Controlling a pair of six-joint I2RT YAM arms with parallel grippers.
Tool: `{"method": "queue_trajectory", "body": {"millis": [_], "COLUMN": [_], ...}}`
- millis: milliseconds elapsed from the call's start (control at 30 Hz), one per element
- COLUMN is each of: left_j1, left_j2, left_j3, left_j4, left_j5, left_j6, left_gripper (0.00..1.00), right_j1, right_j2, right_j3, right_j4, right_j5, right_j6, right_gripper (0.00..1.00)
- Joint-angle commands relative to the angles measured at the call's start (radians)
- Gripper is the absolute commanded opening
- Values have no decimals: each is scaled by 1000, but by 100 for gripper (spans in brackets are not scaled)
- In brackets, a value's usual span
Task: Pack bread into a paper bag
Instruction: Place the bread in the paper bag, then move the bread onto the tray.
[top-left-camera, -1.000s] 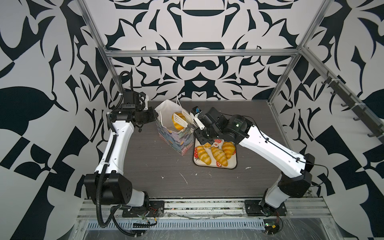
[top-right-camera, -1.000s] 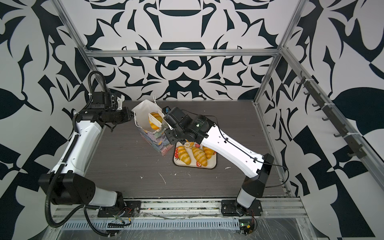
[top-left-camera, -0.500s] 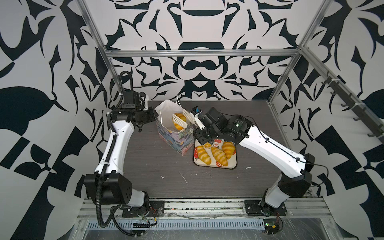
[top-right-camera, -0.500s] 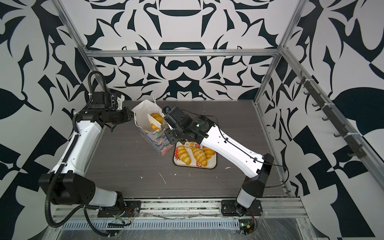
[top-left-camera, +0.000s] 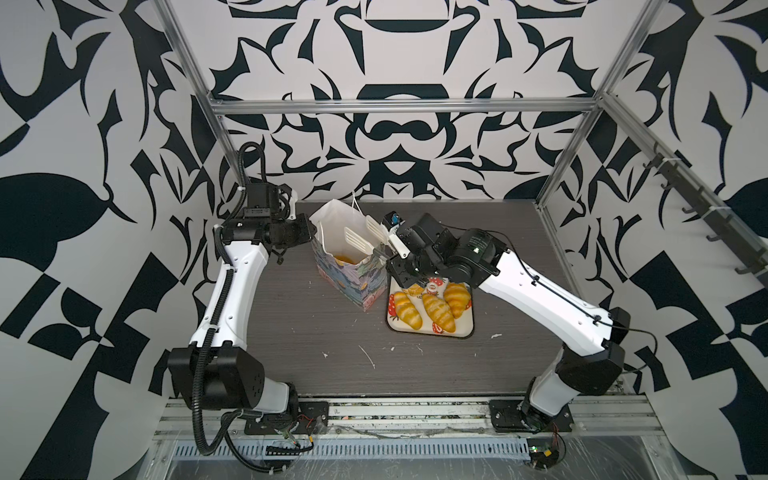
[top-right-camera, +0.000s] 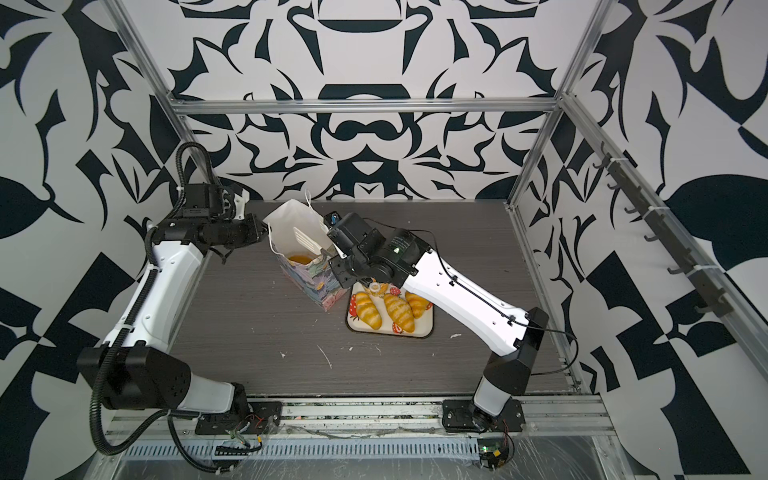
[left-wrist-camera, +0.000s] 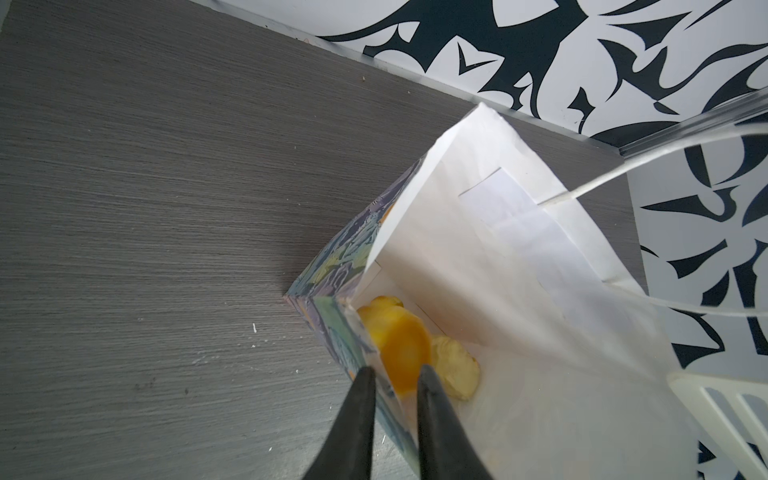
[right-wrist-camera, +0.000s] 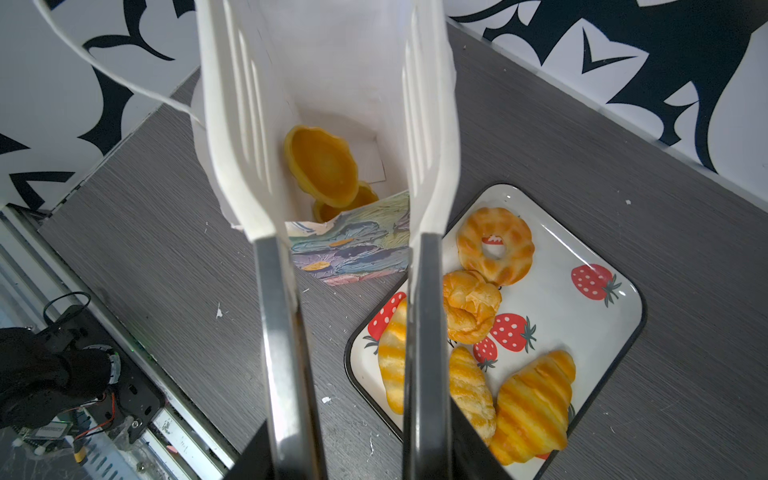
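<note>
The paper bag (top-left-camera: 353, 276) (top-right-camera: 309, 282) stands open, white inside with a floral print outside. My left gripper (top-left-camera: 312, 235) (left-wrist-camera: 392, 372) is shut on its rim at one corner. My right gripper (top-left-camera: 392, 251) (right-wrist-camera: 359, 419) is shut on the metal handles of white tongs (top-left-camera: 356, 240) (right-wrist-camera: 239, 108). Their blades are spread apart over the bag's mouth with nothing between them. Round golden bread (right-wrist-camera: 322, 166) (left-wrist-camera: 401, 345) lies on the bag's bottom. More bread sits on the strawberry tray (top-left-camera: 466, 330) (right-wrist-camera: 602, 320): croissants (top-left-camera: 438, 312) (right-wrist-camera: 534, 403) and a ring bun (right-wrist-camera: 494, 245).
The tray lies right beside the bag, under my right wrist. The bag's white cord handles (left-wrist-camera: 648, 166) loop above its rim. Patterned walls and metal frame posts (top-left-camera: 569, 137) close in the dark table (top-left-camera: 316, 332) at the back and sides.
The bun held between the tong blades above the bag has dropped to the bag's bottom. The blades have spread wider. My left gripper has stayed on the rim.
</note>
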Motion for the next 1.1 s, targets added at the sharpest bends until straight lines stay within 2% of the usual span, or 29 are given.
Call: {"method": "queue_trajectory", "body": {"millis": [0, 333, 567, 800, 1067], "left_j1": [-4, -4, -5, -6, -5], "left_j2": [-2, 0, -5, -11, -17], "left_j3": [-9, -7, -10, -9, -10], "left_j4": [-28, -28, -28, -28, -28], "left_j5": [6, 6, 6, 5, 3], "left_j6": [6, 5, 6, 5, 4], "left_gripper": [23, 22, 22, 22, 23], "right_j1": [4, 0, -45, -122, -215], "right_j2": [-39, -133, -220, -288, -319], "right_j3": [52, 14, -49, -130, -258], "right_j4": [37, 13, -7, -12, 1], "right_j5": [60, 156, 200, 189, 112], "right_j6": [-13, -46, -45, -39, -20], "right_gripper": [49, 49, 49, 49, 49]}}
